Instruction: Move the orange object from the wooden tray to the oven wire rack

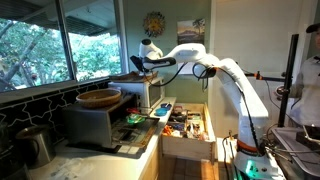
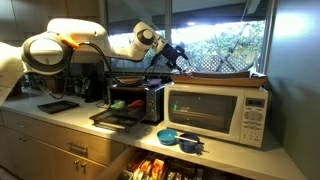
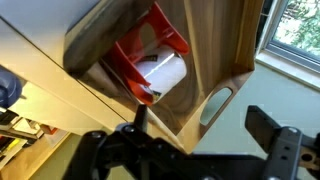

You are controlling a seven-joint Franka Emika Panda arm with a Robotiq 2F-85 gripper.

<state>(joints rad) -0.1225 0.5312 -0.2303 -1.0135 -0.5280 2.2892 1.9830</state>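
Observation:
The wooden tray (image 3: 215, 45) lies on top of the white microwave (image 2: 215, 110) and also shows in an exterior view (image 2: 225, 74). An orange-red object (image 3: 140, 55) with a white piece in it rests in the tray. My gripper (image 3: 205, 125) is open above the tray's end away from the handle slot, and its fingers do not touch the orange object. It shows in both exterior views (image 1: 150, 66) (image 2: 176, 55). The small grey oven (image 2: 140, 100) stands open, with its dark glass door folded down in front of it.
A round wooden bowl (image 1: 99, 98) sits on the small oven. An open drawer of colourful items (image 1: 185, 125) is below the counter. Blue bowls (image 2: 180, 138) lie in front of the microwave. A dark flat tray (image 2: 58, 105) is on the counter. Windows are behind.

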